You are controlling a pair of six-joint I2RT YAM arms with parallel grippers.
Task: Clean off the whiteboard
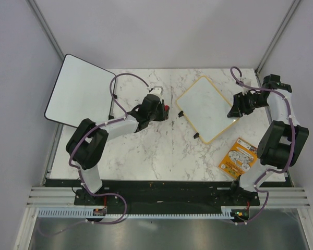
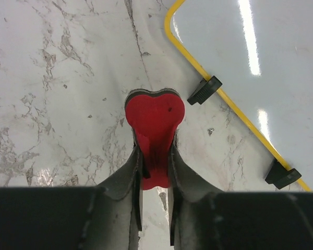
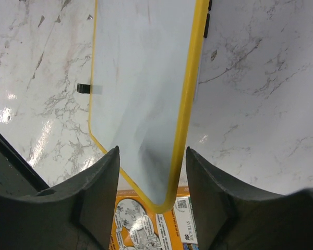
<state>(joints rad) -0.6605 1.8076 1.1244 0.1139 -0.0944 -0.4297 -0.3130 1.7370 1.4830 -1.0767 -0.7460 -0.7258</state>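
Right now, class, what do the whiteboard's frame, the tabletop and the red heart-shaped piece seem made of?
Whiteboard frame: smooth yellow, probably plastic. Tabletop: marble-look, grey veins, shiny reflections; possibly laminate. Red heart-shaped piece: matte, smooth, plastic-looking, over a dark pad.

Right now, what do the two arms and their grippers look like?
Both the left arm and the right arm have white link shells between bulky black joints, each trailed by a looping purple cable. The left gripper and right gripper have matte dark-grey, gently curved fingers. No markings show.
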